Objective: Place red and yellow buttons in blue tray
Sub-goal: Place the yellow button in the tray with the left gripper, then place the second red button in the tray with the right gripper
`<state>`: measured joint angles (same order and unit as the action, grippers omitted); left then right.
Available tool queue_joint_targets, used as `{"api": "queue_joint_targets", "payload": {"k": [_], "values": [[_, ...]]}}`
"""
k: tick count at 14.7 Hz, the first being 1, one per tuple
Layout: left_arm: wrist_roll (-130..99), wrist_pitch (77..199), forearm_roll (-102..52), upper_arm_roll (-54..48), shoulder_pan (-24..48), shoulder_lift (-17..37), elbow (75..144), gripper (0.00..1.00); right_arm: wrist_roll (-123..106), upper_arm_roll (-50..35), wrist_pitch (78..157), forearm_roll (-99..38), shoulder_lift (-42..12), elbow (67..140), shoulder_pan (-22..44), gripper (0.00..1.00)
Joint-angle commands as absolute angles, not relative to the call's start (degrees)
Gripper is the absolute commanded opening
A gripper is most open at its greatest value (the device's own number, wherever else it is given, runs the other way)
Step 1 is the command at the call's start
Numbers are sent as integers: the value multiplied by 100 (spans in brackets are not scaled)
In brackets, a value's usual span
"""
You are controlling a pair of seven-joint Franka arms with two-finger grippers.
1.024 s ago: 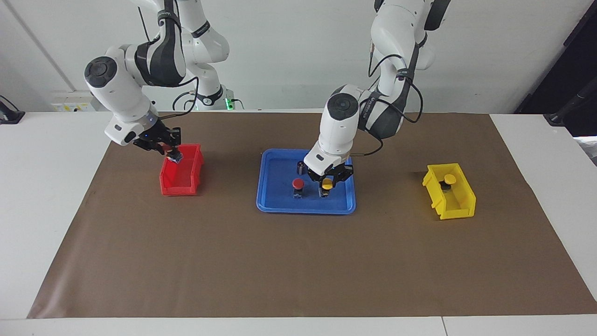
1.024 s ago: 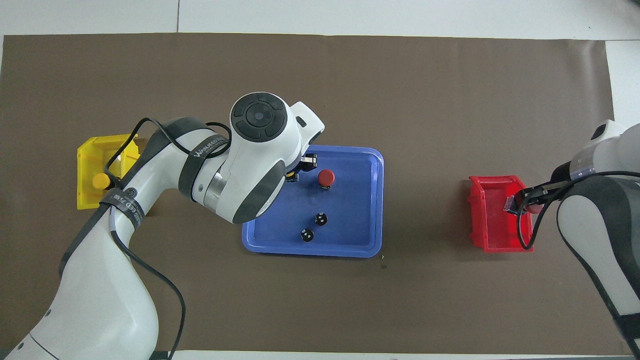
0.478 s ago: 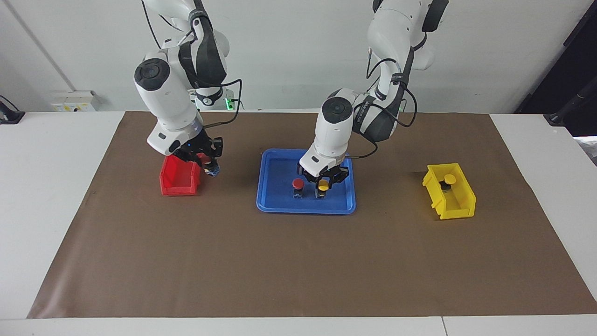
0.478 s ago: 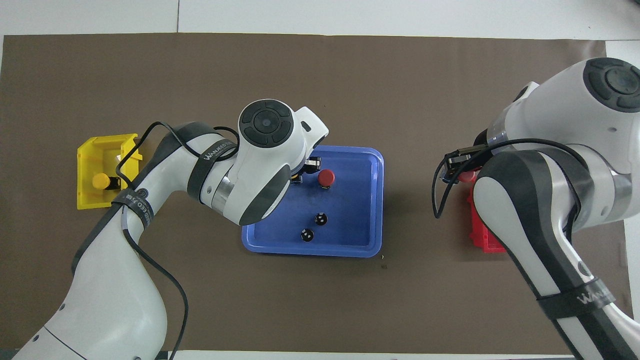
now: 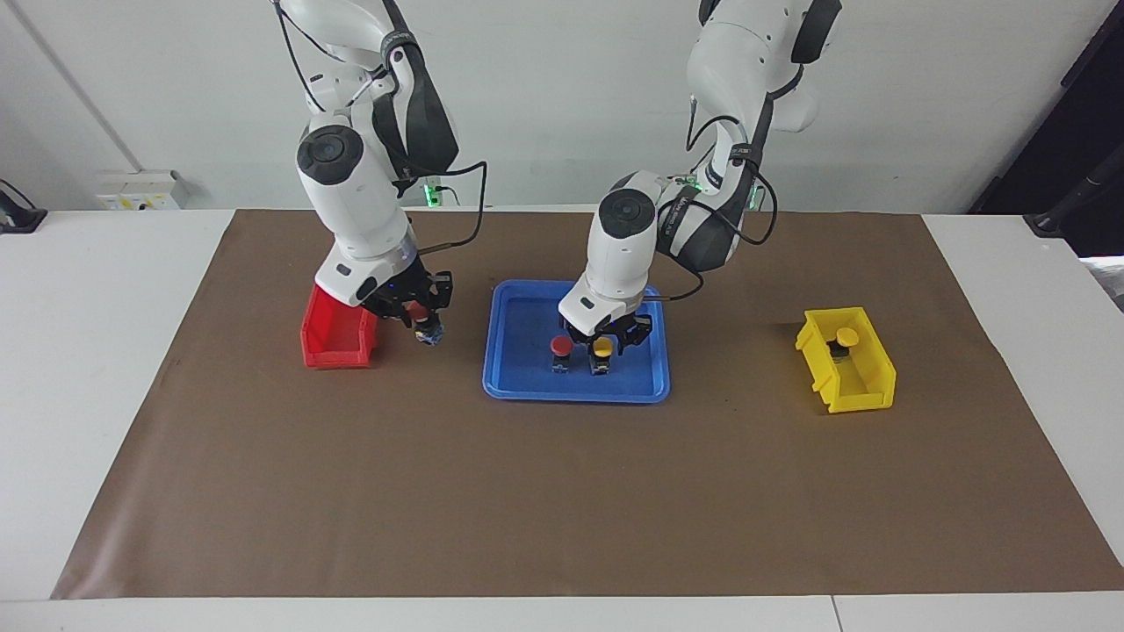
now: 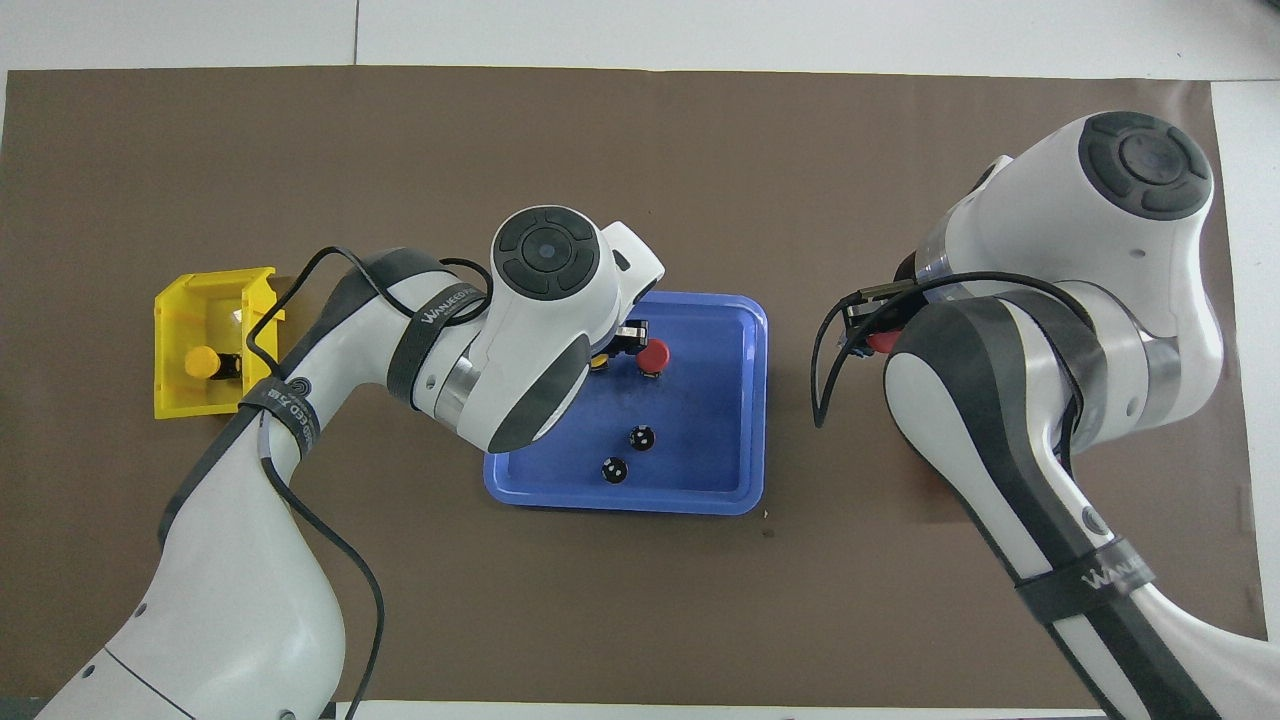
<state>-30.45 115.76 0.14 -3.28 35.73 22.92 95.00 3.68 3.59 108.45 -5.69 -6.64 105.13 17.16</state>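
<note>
Two buttons stand side by side mid-frame in blue tray (image 5: 527,386): red button (image 5: 560,346) and yellow button (image 5: 602,347). Left gripper (image 5: 604,342) low around yellow button, fingers parted or pinching: cannot tell. Right gripper (image 5: 421,318), left of centre over brown mat (image 5: 562,491), clamped on second red button (image 5: 423,312). Second yellow button (image 5: 846,337) at right in yellow bin (image 5: 865,395).

Robot lab: two white arms (image 5: 369,202), brown mat (image 5: 562,491) on white table (image 5: 88,351).
</note>
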Motion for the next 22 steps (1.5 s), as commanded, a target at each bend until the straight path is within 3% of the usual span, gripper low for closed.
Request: {"api": "queue_joint_targets", "payload": {"k": [1,3,6,9,14,22], "values": [[-2997,10944,62,-185,3551,1865,9317,89,396,352,10854,-659,-677,10459,1705,25],[-2980,10742,62,-185,3210,1531,9334,100,396,343,10950,-659,-685,10450,1783,25],[-2385,10170,70,-185,2551,1065,9325,100,605,334,11135,-642,-869,10249,2195,24],[-945,9661,62,-167,1646,617,9308,100,1167,343,11179,-554,-1659,9468,2802,24],[805,8914,62,-158,538,27,9299,100,1249,343,11426,-212,-1811,9720,3032,24],[1081,8963,18,-18,308,-88,9228,100,642,334,11979,-141,-1951,10151,3155,25]]}}
